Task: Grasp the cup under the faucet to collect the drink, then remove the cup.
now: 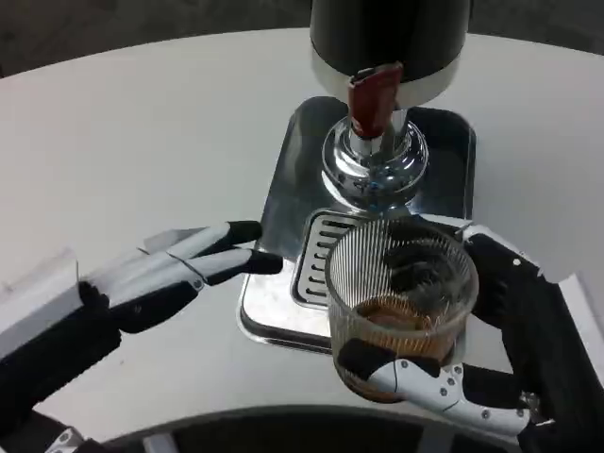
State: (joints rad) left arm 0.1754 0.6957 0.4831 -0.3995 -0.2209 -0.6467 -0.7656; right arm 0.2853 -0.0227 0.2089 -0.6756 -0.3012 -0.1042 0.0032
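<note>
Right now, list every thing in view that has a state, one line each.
cup: upright, partly filled with brown drink, held by the right hand.
right hand: gripping the cup.
left hand: empty, fingers extended near the tray edge.
faucet lever: red, pointing up.
drip tray: flat on the table, grate partly covered by the cup.

The dispenser (pixel 389 42) blocks the table's (pixel 142 123) far edge, its red-handled faucet (pixel 376 99) overhanging the steel drip tray (pixel 274 203). The right hand (pixel 472 349) holds the ribbed cup (pixel 398 311) at the tray's near right corner, closing that side. The left hand (pixel 179 269), fingers extended, is raised, appearing near the tray's near left corner. Bare tabletop stretches wide toward the far left edge.
</note>
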